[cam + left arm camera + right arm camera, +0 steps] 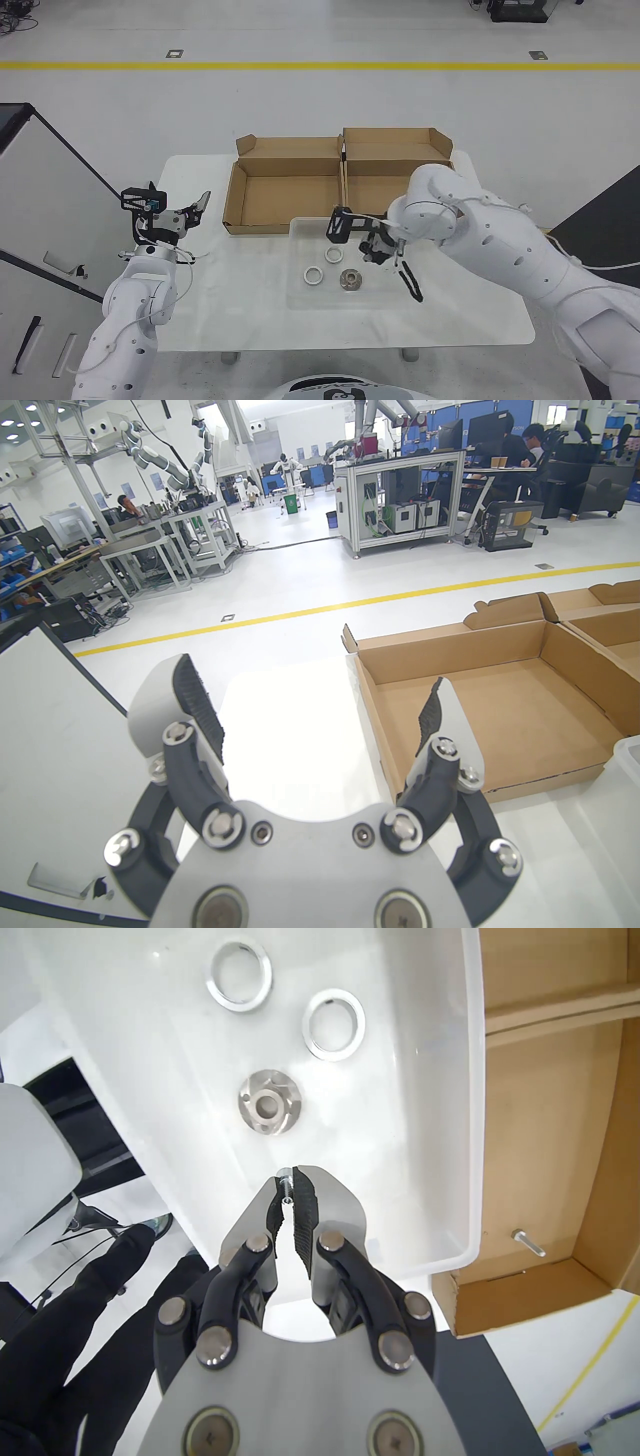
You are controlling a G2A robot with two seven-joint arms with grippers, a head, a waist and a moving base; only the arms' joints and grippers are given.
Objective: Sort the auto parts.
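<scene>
A bolt is pinched in the right tool over the tray. Its long axis runs along the fingers, one end poking past the tips toward the flange. A ring and a second ring lie beyond. The left tool hangs spread above the counter, beside a box.
</scene>
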